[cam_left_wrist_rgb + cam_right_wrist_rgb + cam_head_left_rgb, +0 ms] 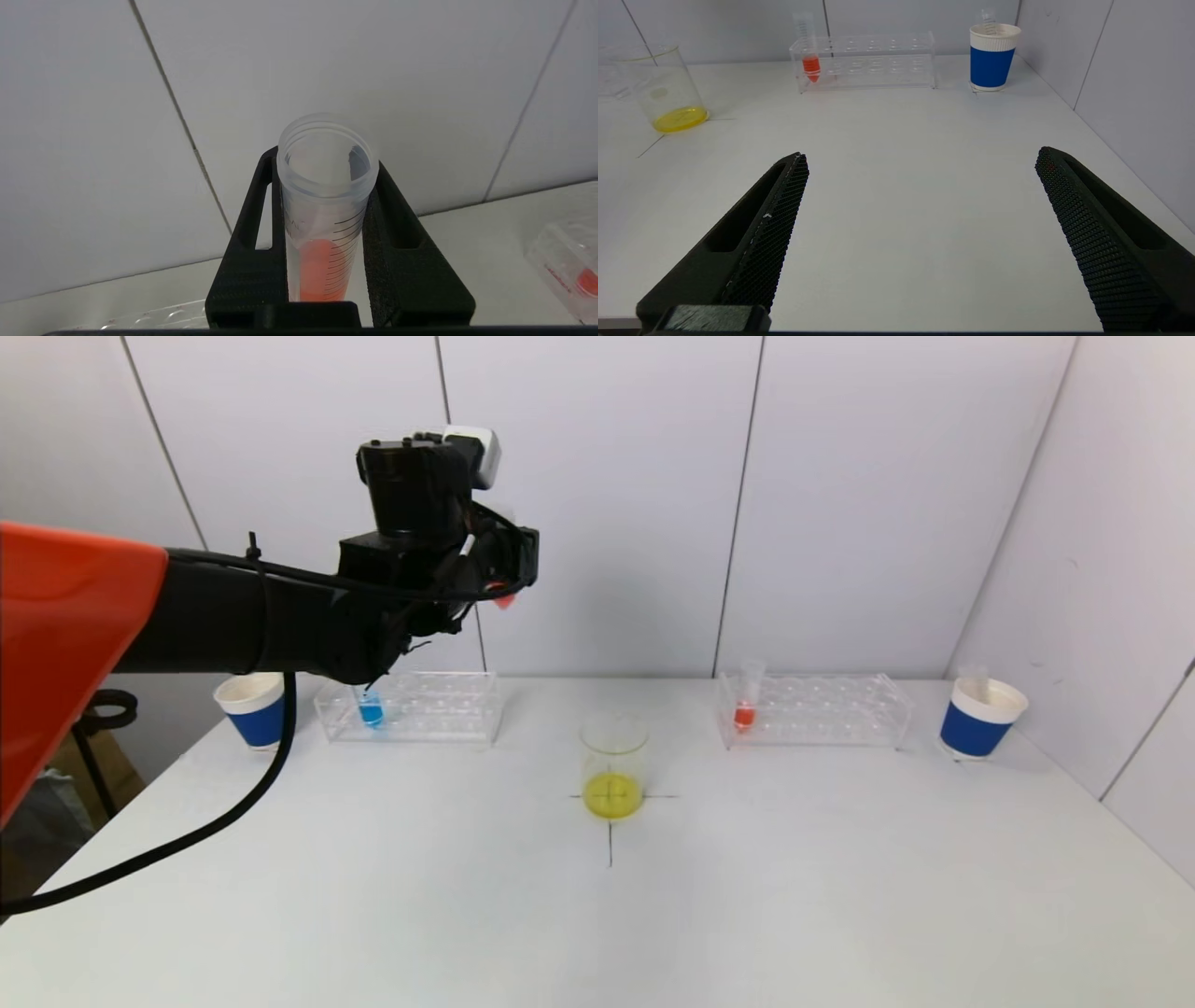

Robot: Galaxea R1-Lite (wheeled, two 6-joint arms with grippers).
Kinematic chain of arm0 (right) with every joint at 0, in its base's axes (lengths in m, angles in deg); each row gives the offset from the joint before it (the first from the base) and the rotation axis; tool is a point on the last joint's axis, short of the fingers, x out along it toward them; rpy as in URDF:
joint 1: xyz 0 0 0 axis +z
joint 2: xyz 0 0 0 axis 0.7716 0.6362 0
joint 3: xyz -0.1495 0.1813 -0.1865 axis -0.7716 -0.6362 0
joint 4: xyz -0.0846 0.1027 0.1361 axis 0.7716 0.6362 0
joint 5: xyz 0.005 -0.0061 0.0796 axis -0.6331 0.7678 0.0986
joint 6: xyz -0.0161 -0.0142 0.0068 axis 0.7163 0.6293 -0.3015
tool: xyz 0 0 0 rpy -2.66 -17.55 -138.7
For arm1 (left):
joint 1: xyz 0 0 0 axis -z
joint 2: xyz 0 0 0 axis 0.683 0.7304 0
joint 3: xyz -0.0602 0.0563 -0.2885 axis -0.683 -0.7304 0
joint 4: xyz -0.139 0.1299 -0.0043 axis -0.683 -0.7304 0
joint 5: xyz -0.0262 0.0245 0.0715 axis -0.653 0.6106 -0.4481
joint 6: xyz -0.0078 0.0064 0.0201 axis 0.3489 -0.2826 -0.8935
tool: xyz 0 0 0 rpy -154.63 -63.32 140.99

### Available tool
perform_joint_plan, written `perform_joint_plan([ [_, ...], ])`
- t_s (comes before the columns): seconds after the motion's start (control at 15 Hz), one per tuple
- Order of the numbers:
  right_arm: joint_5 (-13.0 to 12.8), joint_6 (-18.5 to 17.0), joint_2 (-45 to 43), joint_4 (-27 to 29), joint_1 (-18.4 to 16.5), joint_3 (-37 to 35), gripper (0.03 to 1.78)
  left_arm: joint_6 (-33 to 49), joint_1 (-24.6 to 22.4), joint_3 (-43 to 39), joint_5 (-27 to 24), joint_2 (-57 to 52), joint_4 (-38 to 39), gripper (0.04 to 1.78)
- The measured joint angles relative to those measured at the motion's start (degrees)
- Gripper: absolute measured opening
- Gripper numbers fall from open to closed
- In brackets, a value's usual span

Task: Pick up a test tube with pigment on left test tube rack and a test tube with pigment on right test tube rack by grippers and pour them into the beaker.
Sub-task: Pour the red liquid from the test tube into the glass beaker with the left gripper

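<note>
My left gripper (509, 581) is raised high above the left test tube rack (448, 709) and is shut on a clear test tube (327, 224) with orange-red pigment, whose tip shows in the head view (505, 601). A tube with blue pigment (371, 711) stands in the left rack. A tube with red pigment (745, 705) stands in the right rack (840, 714). The glass beaker (613, 767) holds yellow liquid at the table's middle. My right gripper (922, 158) is open and empty, well above the front right of the table, out of the head view.
A blue and white paper cup (252, 709) stands left of the left rack, and another (980, 717) stands right of the right rack with a tube in it. White walls close the back and right sides. A black cross is marked under the beaker.
</note>
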Motion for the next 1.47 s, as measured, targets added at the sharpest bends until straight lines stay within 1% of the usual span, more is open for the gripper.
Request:
perform_joint_plan([
  [0.13, -0.04, -0.02, 0.0, 0.0, -0.01, 0.0, 1.77, 0.11, 0.11, 2.1, -4.19, 0.6, -1.62, 0.47],
  [0.4, -0.06, -0.02, 0.0, 0.0, -0.01, 0.0, 1.77, -0.24, 0.16, 5.57, -12.79, 2.82, -2.23, 0.47],
  [0.67, -0.01, -0.02, 0.0, 0.0, -0.01, 0.0, 1.77, -0.89, -0.02, 7.08, -23.26, 5.13, -1.96, 0.47],
  [0.73, -0.04, -0.02, 0.0, 0.0, 0.0, 0.0, 1.77, -1.77, -0.11, 7.84, -24.8, 5.95, -1.87, 0.47],
  [0.93, -0.01, 0.0, 0.0, 0.0, -0.01, 0.0, 1.77, -6.03, -0.89, 10.95, -26.7, 8.77, -1.76, 0.47],
  [1.13, -0.04, 0.0, 0.0, 0.0, 0.0, 0.0, 1.77, -9.23, -1.82, 12.3, -32.71, 10.61, -1.84, 0.47],
  [1.47, -0.01, -0.02, 0.0, 0.02, 0.0, 0.0, 1.77, -17.07, -4.08, 12.26, -44.01, 12.13, -1.82, 0.47],
])
